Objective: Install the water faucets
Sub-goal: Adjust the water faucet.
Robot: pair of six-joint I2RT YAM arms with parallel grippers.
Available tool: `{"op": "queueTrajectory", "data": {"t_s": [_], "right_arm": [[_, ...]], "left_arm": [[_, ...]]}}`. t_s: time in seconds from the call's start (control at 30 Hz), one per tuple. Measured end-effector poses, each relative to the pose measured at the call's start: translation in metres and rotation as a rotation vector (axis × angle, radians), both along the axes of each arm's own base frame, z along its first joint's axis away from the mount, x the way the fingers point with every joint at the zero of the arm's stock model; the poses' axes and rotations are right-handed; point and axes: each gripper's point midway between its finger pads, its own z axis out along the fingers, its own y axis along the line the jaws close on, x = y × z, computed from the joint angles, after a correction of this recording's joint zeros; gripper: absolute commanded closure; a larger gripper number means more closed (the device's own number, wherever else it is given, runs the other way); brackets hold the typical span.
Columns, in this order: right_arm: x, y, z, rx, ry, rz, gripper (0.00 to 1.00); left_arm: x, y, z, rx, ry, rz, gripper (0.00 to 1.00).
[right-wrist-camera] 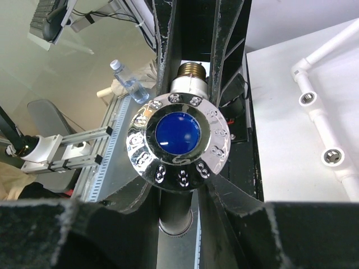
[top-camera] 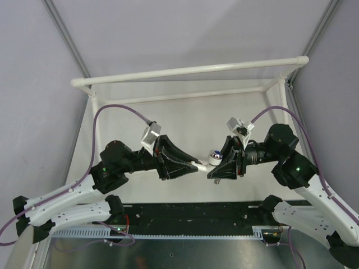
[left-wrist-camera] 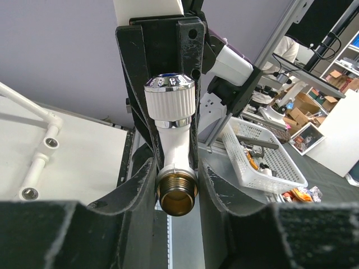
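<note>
One water faucet hangs in mid-air between my two grippers, above the near part of the table. The left wrist view shows its brass threaded end pointing at the camera and its ribbed white knob farther off. My left gripper is shut on the white collar just behind the thread, both fingers touching it. In the right wrist view the chrome, blue-centred knob cap faces the camera. My right gripper is shut on the faucet body below the cap.
The long white pipe frame stands across the back of the table. Its tee sockets with metal-threaded holes lie along the white table top. A white mesh basket and a water bottle sit off the table.
</note>
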Motion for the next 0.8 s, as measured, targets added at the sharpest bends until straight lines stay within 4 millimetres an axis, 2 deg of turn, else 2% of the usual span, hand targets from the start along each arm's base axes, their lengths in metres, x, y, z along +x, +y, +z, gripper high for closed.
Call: {"op": "queueTrajectory", "data": {"t_s": [0.1, 0.23, 0.3, 0.5, 0.67, 0.8], "right_arm": [[0.0, 0.0, 0.001, 0.002, -0.002, -0.004, 1.0], [0.003, -0.001, 0.001, 0.004, -0.005, -0.033, 0.87], [0.006, -0.001, 0.003, 0.008, -0.006, -0.062, 0.78], [0.018, -0.002, 0.017, 0.063, 0.002, -0.155, 0.56], [0.023, 0.0, 0.03, 0.131, 0.005, -0.199, 0.5], [0.021, 0.004, 0.038, 0.171, 0.005, -0.197, 0.49]], "left_arm": [[0.0, 0.0, 0.001, 0.0, -0.001, -0.003, 1.0], [0.002, -0.001, 0.001, -0.001, 0.001, 0.007, 1.0], [0.004, -0.001, 0.002, -0.003, 0.004, 0.021, 1.0], [0.011, 0.002, 0.009, -0.028, 0.01, 0.074, 1.0], [0.013, 0.009, 0.017, -0.055, 0.008, 0.107, 1.0], [0.014, 0.011, 0.023, -0.08, 0.002, 0.118, 1.0]]}}
